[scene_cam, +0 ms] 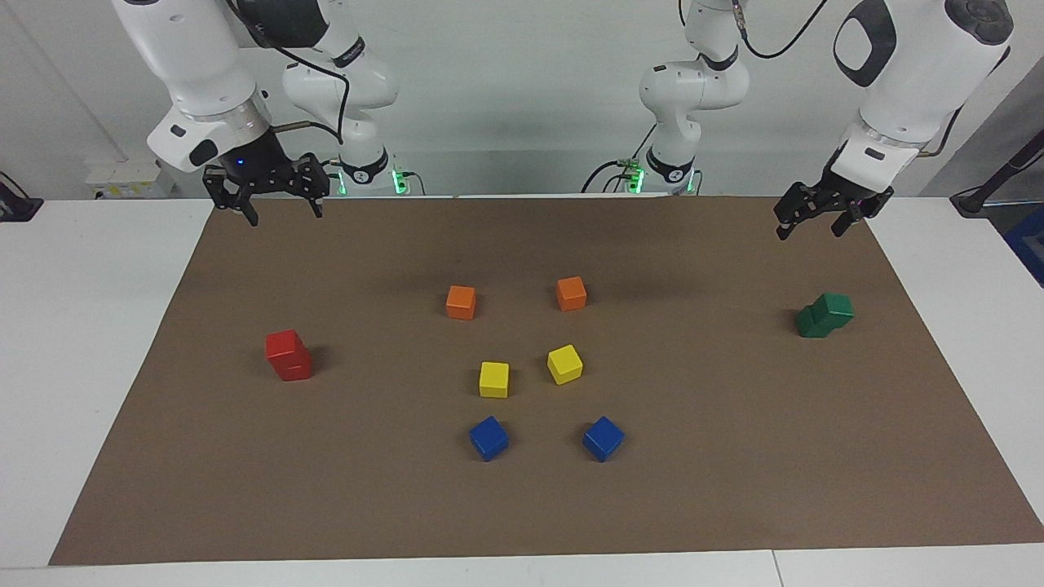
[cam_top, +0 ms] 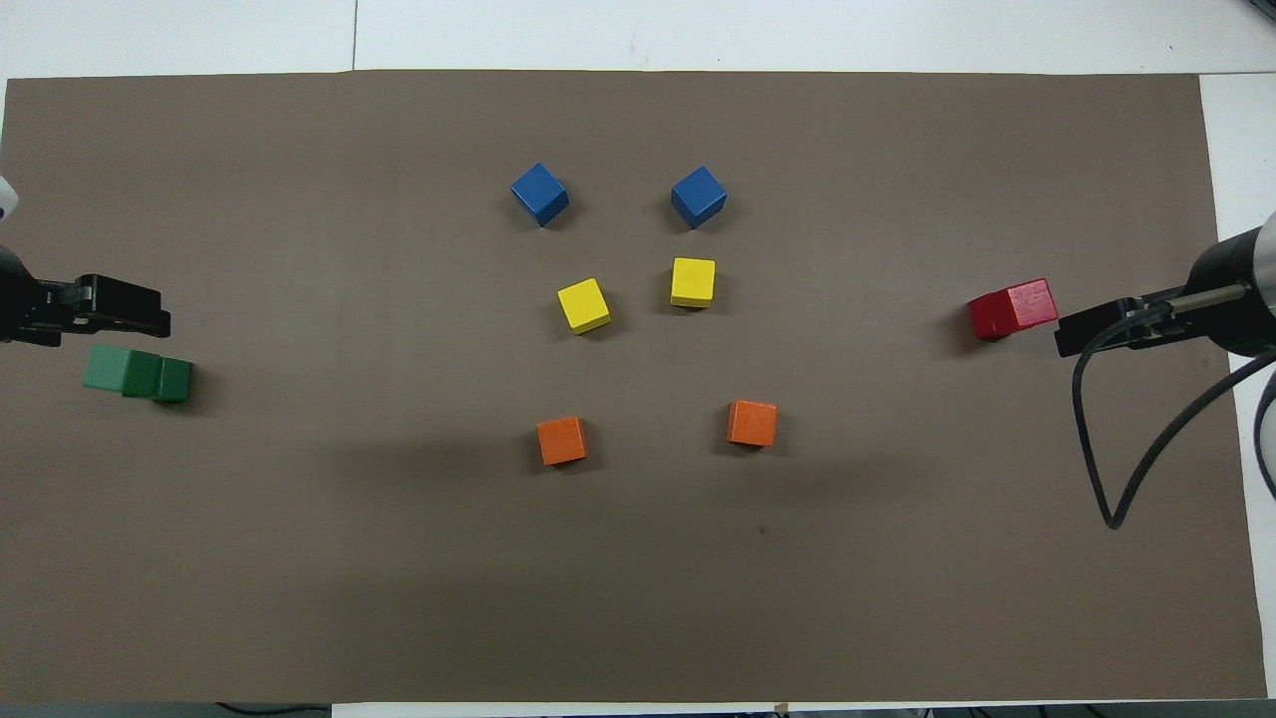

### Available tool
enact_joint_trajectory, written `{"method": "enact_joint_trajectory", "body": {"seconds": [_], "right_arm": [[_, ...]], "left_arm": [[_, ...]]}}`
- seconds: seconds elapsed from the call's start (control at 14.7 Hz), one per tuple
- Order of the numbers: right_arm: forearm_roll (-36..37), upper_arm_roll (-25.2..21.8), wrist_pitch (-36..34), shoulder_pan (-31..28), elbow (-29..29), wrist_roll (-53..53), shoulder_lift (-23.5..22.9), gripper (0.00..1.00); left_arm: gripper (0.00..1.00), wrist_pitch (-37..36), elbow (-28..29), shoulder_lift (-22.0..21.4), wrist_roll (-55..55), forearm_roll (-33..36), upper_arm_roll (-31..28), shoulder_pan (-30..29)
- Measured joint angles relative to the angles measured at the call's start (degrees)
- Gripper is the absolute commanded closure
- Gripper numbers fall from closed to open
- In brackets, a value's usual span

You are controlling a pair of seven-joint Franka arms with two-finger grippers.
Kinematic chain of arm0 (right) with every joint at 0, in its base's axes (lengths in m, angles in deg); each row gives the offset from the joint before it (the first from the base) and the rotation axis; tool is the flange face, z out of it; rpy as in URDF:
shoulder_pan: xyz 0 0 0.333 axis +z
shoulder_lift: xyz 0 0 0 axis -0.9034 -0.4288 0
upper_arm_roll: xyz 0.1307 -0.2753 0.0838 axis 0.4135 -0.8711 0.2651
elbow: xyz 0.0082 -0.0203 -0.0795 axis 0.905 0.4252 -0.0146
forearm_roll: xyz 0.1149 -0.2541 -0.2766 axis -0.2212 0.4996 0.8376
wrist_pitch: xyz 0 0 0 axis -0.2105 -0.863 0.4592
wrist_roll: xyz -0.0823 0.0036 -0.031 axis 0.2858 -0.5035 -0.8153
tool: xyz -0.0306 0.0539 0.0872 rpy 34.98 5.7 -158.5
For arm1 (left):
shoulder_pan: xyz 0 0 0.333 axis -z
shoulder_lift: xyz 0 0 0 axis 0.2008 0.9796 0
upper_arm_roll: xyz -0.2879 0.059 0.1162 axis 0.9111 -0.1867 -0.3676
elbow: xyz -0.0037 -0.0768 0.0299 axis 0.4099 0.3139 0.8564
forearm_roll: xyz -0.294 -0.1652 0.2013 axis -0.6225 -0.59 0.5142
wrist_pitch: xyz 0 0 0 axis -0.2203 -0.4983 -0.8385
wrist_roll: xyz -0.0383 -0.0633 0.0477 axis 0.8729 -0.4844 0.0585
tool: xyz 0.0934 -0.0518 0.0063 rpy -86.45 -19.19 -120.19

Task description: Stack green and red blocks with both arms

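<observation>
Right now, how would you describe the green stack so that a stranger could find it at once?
Start at the brown mat and go to the left arm's end. There, apart from the six single cubes in the middle, stands the green stack: two dark green cubes, the upper one sitting skewed on the lower. The only other stack is red.
</observation>
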Motion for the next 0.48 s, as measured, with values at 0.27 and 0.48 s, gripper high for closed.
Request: {"method": "enact_joint_trajectory", "body": {"seconds": [0.27,0.48], "right_arm": [[0.00,-0.17,-0.52,-0.35,0.10,-0.02,-0.01,0.01],[0.14,-0.17,-1.27,-0.34,0.56,-0.36,-0.01,0.01]], "left_arm": [[0.00,0.00,0.00,0.00,0.00,0.00,0.00,0.00],[0.00,0.00,0.00,0.00,0.00,0.00,0.00,0.00]]}}
